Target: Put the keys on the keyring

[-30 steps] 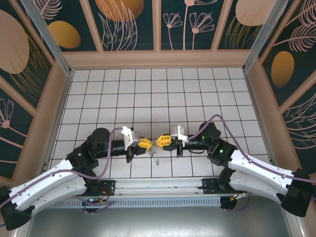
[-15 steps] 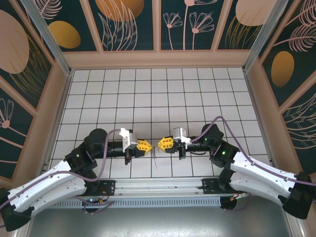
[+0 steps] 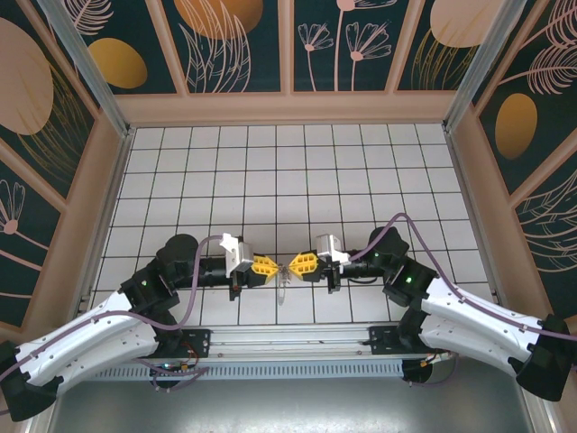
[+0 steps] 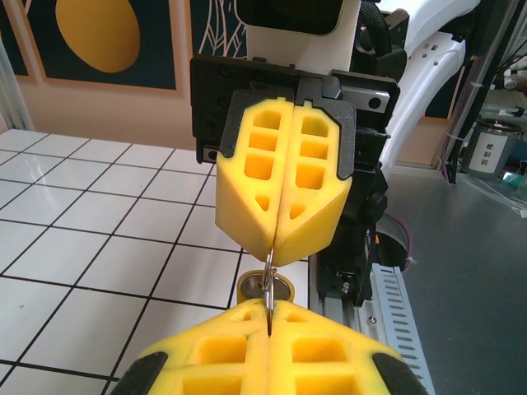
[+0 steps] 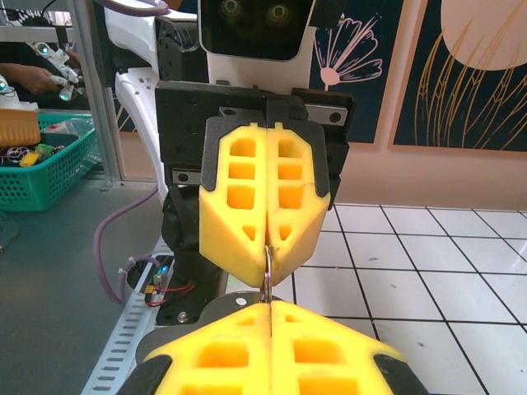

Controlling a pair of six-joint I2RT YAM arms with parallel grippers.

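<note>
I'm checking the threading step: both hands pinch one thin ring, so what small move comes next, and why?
Probably a slight twist of the right hand against the left hand to pry the metal ring open. Both are shut tip to tip on it, and a silvery piece hangs just below.

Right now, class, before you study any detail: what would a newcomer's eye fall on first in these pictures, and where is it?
The two yellow-fingered grippers facing tip to tip near the front middle of the white tiled table: the left gripper and the right gripper, both shut on a thin metal ring pinched between them. After that, the dark flower-painted panels walling in the table.
</note>
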